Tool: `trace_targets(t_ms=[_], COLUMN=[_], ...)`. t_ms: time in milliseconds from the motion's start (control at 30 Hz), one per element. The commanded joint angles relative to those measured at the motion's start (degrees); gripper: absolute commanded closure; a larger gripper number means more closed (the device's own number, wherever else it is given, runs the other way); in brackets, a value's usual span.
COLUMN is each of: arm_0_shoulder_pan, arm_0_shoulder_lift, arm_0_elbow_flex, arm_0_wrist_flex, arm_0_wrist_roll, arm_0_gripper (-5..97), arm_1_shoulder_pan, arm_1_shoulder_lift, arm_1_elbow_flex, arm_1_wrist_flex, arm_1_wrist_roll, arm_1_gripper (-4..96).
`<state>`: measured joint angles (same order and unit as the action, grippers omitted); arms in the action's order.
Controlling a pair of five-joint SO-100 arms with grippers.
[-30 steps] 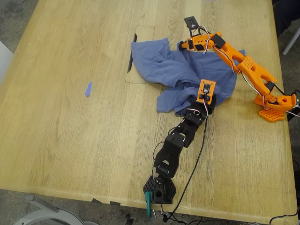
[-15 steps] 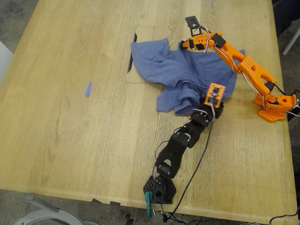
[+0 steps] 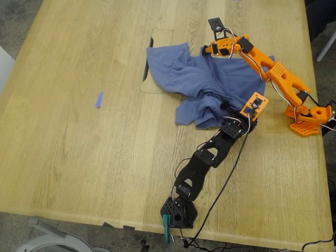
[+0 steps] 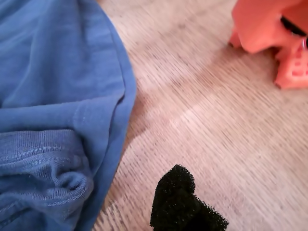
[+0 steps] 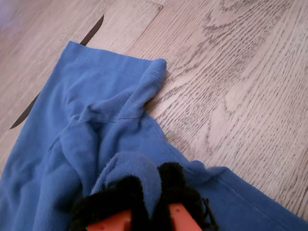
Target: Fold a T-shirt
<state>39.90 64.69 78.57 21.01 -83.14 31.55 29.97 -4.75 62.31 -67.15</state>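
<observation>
the t-shirt (image 3: 210,89) is lying crumpled on the wooden surface (image 3: 79,157), upper right of centre in the exterior view. since a second ago my first pincer (image 3: 251,107) has been swinging rightward off the cloth to its edge; i cannot tell how wide it is. my second pincer (image 5: 154,192) is staying clamped on a fold.

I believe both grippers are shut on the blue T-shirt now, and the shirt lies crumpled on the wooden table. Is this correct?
Not quite. Only my second gripper is shut on the T-shirt: the second wrist view shows a fold of cloth pinched between its black pads. The first wrist view shows my first gripper over bare wood beside the shirt's edge, holding nothing. The shirt does lie crumpled on the wooden table.
</observation>
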Motion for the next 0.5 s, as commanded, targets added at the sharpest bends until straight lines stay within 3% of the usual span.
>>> trace_targets(t_ms=[0,200,367,467], arm_0_shoulder_pan=[1.49,3.25,3.08,1.93], arm_0_shoulder_lift=[1.58,-1.14,-4.92,-6.68], arm_0_elbow_flex=[-6.33,-6.59,-7.21,-7.65], arm_0_wrist_flex=[2.46,4.31,4.39,4.57], arm_0_wrist_roll=[5.71,10.99,12.66,16.44], arm_0_gripper=[22,22,22,22], arm_1_shoulder_pan=[-0.18,-0.35,-0.35,-0.35], arm_1_shoulder_lift=[3.25,3.6,3.78,3.87], arm_1_elbow_flex=[-3.34,-3.34,-3.34,-3.34], arm_1_wrist_flex=[0.18,0.62,0.88,0.88], arm_1_wrist_roll=[-0.26,-0.35,-0.35,-0.35], arm_1_gripper=[91.4,91.4,91.4,91.4])
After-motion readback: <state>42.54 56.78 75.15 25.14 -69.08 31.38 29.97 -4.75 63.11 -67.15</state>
